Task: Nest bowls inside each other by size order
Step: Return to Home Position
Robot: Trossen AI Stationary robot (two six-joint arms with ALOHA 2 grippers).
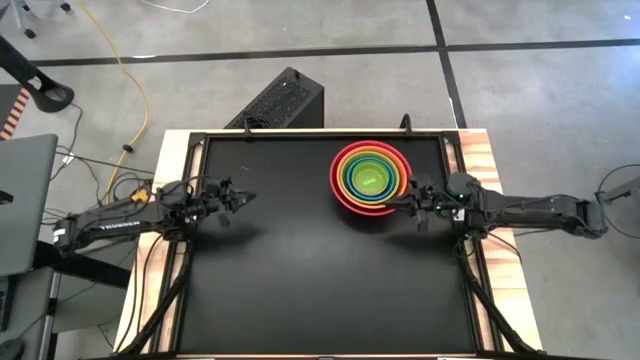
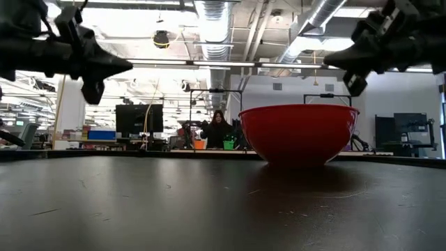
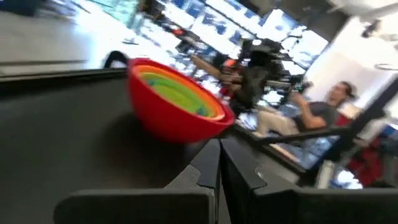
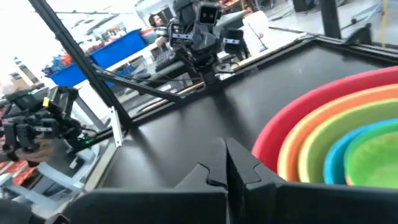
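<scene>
The bowls sit nested as one stack [image 1: 370, 178] on the black table's far right part: red outermost, then orange, lime green, blue, and a green one in the middle. The red bowl rests on its base [image 2: 298, 159]. The small yellow-orange dotted bowl does not show. My right gripper [image 1: 408, 198] is shut and empty, just beside the red bowl's near right rim, above the table. My left gripper [image 1: 245, 197] is shut and empty, over the table's left part, well clear of the stack. The stack also shows in the left wrist view [image 3: 177, 99] and the right wrist view [image 4: 339, 134].
A black box [image 1: 278, 100] stands on the floor beyond the table's far edge. A person sits in the room behind the table [image 2: 218, 129]. Bare black table top [image 1: 320, 280] lies in front of the stack and between the arms.
</scene>
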